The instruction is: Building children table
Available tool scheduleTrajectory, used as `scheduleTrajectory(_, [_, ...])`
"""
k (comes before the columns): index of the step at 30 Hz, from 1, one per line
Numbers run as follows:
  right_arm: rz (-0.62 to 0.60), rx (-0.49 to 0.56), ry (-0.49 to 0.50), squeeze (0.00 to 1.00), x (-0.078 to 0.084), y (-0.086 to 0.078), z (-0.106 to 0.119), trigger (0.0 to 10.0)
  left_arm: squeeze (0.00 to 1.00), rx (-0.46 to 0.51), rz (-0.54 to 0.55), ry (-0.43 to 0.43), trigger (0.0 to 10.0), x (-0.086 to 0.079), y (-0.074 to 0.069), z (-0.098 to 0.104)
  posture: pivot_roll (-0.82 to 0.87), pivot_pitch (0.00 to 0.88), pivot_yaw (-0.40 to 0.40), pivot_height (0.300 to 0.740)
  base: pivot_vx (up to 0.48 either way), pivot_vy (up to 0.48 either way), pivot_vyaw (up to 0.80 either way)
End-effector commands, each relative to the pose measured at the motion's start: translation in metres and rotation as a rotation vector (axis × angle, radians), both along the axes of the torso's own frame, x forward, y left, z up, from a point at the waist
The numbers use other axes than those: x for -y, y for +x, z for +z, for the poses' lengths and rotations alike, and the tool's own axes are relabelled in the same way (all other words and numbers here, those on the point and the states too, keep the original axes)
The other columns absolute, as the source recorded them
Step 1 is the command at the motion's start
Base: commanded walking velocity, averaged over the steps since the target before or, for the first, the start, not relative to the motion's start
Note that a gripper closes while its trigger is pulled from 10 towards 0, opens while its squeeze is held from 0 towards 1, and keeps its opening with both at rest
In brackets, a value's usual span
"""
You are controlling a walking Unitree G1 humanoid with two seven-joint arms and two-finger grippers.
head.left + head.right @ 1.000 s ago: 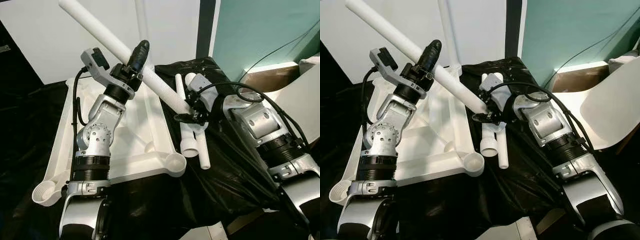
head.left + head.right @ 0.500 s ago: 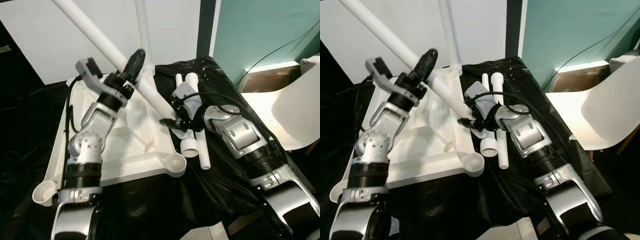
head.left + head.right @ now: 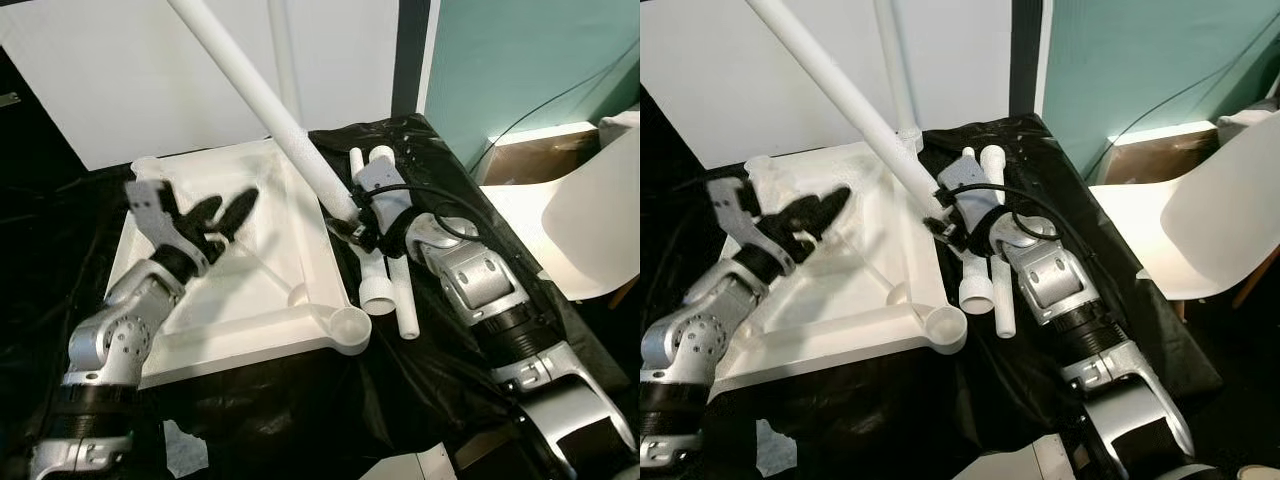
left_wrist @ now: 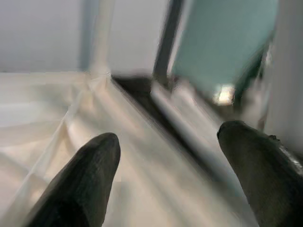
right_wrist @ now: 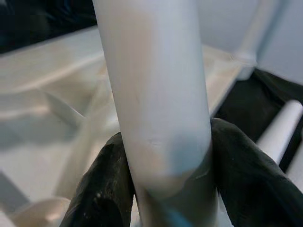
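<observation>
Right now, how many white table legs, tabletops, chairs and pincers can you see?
table legs: 4, one held, one standing in the far corner, two lying on the black cloth at and
tabletop: 1
chair: 1
pincers: 2, left pincer open, right pincer gripping a leg
total: 8

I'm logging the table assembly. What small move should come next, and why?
Probably the right end effector should swing the white leg tube it clamps by the lower end toward a corner socket of the upturned tabletop; the left end effector is open, off the tube.
</observation>
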State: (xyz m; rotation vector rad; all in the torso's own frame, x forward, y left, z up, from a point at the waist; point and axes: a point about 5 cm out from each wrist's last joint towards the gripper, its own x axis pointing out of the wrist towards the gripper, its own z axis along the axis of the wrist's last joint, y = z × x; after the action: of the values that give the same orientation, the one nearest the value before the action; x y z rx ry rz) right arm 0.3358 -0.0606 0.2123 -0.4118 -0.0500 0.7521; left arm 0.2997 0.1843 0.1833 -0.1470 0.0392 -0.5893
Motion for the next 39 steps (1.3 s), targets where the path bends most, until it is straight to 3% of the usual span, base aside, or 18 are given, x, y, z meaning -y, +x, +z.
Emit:
scheduleTrajectory(1, [0.033, 0.038, 0.034, 0.00, -0.004, -0.007, 0.004, 10.0, 0.00, -0.003, -0.616, 0.096, 10.0, 0.018, -0.031, -0.013, -0.08, 0.000, 0.109, 0.740, 0.000, 0.000, 0.00])
scheduleTrajectory(2, [0.048, 0.043, 0.048, 0.00, -0.006, -0.010, 0.003, 10.0, 0.00, -0.035, -0.654, 0.147, 10.0, 0.017, -0.037, -0.019, -0.08, 0.000, 0.109, 0.740, 0.000, 0.000, 0.00])
scheduleTrajectory(11, [0.146, 0.051, 0.098, 0.00, -0.015, -0.026, -0.001, 10.0, 0.00, -0.093, -0.762, 0.253, 10.0, 0.016, -0.053, -0.023, -0.08, 0.000, 0.110, 0.740, 0.000, 0.000, 0.00])
scheduleTrajectory(17, [0.172, 0.008, 0.133, 0.00, -0.013, -0.036, -0.016, 10.0, 0.00, -0.150, -0.826, 0.381, 10.0, 0.010, -0.064, -0.034, -0.07, 0.000, 0.112, 0.740, 0.000, 0.000, 0.00])
scheduleTrajectory(24, [0.146, 0.000, 0.149, 0.00, -0.008, -0.035, -0.018, 10.0, 0.00, -0.206, -0.944, 0.417, 10.0, 0.013, -0.074, -0.046, -0.07, 0.000, 0.113, 0.740, 0.000, 0.000, 0.00])
scheduleTrajectory(34, [0.125, 0.008, 0.177, 0.00, -0.006, -0.032, -0.013, 10.0, 0.00, -0.245, -0.877, 0.541, 10.0, 0.020, -0.064, -0.073, -0.08, 0.000, 0.109, 0.740, 0.000, 0.000, 0.00])
scheduleTrajectory(35, [0.123, 0.008, 0.184, 0.00, -0.007, -0.033, -0.013, 10.0, 0.00, -0.235, -0.821, 0.564, 10.0, 0.022, -0.057, -0.079, -0.08, 0.000, 0.109, 0.740, 0.000, 0.000, 0.00])
scheduleTrajectory(36, [0.123, 0.006, 0.189, 0.00, -0.007, -0.033, -0.012, 10.0, 0.00, -0.226, -0.753, 0.574, 8.0, 0.024, -0.049, -0.084, -0.08, 0.000, 0.107, 0.740, 0.000, 0.000, 0.00])
scheduleTrajectory(37, [0.123, 0.006, 0.189, 0.00, -0.007, -0.033, -0.012, 10.0, 0.00, -0.226, -0.753, 0.574, 8.0, 0.024, -0.049, -0.084, -0.08, 0.000, 0.107, 0.740, 0.000, 0.000, 0.00])
scheduleTrajectory(38, [0.124, 0.005, 0.190, 0.00, -0.007, -0.034, -0.013, 10.0, 0.00, -0.203, -0.692, 0.546, 0.6, 0.028, -0.040, -0.086, -0.08, 0.000, 0.106, 0.740, 0.000, 0.000, 0.00])
scheduleTrajectory(39, [0.124, 0.005, 0.190, 0.00, -0.007, -0.034, -0.013, 10.0, 0.00, -0.203, -0.692, 0.546, 0.6, 0.028, -0.040, -0.086, -0.08, 0.000, 0.106, 0.740, 0.000, 0.000, 0.00])
